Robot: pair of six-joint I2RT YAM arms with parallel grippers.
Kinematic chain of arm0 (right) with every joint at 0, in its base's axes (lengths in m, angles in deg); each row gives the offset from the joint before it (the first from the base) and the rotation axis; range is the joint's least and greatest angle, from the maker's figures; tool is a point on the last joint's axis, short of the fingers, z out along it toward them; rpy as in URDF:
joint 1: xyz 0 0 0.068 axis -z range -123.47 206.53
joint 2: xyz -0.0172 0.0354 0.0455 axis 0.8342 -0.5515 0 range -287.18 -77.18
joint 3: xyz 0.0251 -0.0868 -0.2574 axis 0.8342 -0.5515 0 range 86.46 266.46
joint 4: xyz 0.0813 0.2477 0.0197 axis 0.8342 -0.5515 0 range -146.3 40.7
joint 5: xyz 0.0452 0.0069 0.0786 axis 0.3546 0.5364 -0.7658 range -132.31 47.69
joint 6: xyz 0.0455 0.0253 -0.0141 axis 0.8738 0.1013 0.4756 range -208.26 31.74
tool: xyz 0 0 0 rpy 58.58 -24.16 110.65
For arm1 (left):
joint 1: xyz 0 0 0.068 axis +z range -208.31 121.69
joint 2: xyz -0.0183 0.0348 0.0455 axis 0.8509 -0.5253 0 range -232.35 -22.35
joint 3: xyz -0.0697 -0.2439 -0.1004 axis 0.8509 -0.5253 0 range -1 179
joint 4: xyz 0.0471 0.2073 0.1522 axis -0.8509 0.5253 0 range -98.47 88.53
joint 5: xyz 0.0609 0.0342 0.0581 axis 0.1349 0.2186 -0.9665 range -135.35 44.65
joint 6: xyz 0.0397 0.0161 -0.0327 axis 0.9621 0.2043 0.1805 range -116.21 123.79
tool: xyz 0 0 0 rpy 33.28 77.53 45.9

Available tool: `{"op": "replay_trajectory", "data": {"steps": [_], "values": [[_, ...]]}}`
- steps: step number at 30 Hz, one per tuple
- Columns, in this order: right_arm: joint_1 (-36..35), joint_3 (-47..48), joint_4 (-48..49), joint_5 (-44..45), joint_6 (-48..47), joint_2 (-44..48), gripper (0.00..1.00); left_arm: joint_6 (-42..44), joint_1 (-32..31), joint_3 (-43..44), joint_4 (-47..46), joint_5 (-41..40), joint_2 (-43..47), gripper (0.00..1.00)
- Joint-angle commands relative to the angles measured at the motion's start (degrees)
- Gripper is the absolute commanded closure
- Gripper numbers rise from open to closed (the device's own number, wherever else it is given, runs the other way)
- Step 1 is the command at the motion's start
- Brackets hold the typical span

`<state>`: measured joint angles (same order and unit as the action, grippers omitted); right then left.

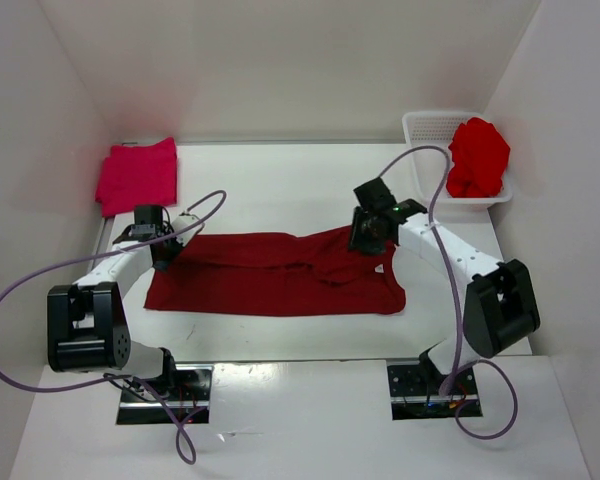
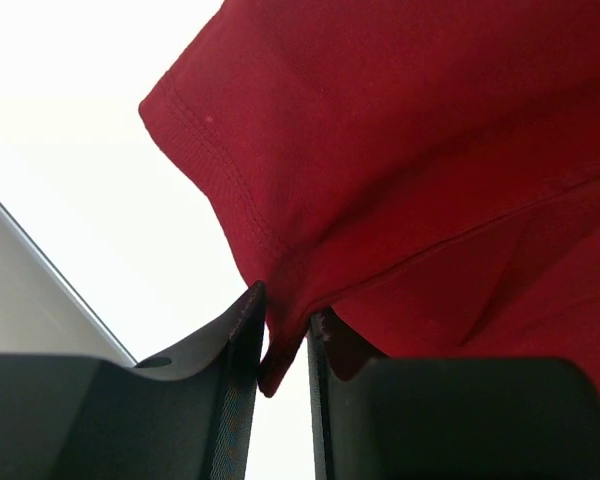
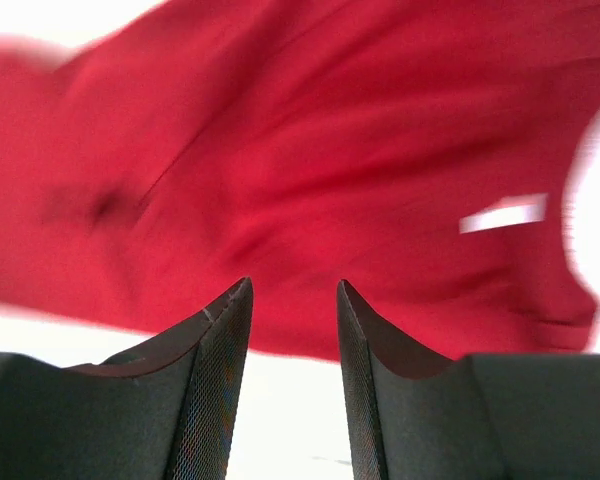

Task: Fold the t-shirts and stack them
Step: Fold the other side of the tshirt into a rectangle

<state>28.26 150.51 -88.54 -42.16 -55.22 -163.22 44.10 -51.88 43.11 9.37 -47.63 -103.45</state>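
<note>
A dark maroon t-shirt lies spread across the middle of the table, its upper part folded over, with a small white tag near its right end. My left gripper is at the shirt's left edge. In the left wrist view its jaws stand slightly apart, and a corner of the maroon cloth hangs loosely between them. My right gripper hovers over the shirt's right part. It is open with nothing between its fingers, and the blurred shirt and tag lie beyond it.
A folded pinkish-crimson t-shirt lies at the back left of the table. A white mesh basket at the back right holds a crumpled bright red t-shirt. White walls close in the table on three sides.
</note>
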Motion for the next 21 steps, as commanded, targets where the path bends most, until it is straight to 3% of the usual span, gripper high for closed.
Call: {"op": "replay_trajectory", "data": {"steps": [1,7,13,21], "values": [[3.1,0.1,-3.6,16.0,9.4,0.3,0.55,-0.2,-0.2,-0.4,-1.1,-0.5,2.2,0.69],[6.4,0.8,-2.9,24.3,13.6,-4.7,0.56,-1.4,-0.2,-1.0,-0.5,0.0,3.2,0.69],[14.0,-3.5,3.7,15.5,12.3,-5.3,0.56,-1.9,-0.2,-1.0,0.1,0.5,3.8,0.68],[15.1,-5.9,6.2,12.0,11.7,-7.7,0.59,-2.4,-0.2,-1.0,0.1,0.5,3.2,0.68]]}}
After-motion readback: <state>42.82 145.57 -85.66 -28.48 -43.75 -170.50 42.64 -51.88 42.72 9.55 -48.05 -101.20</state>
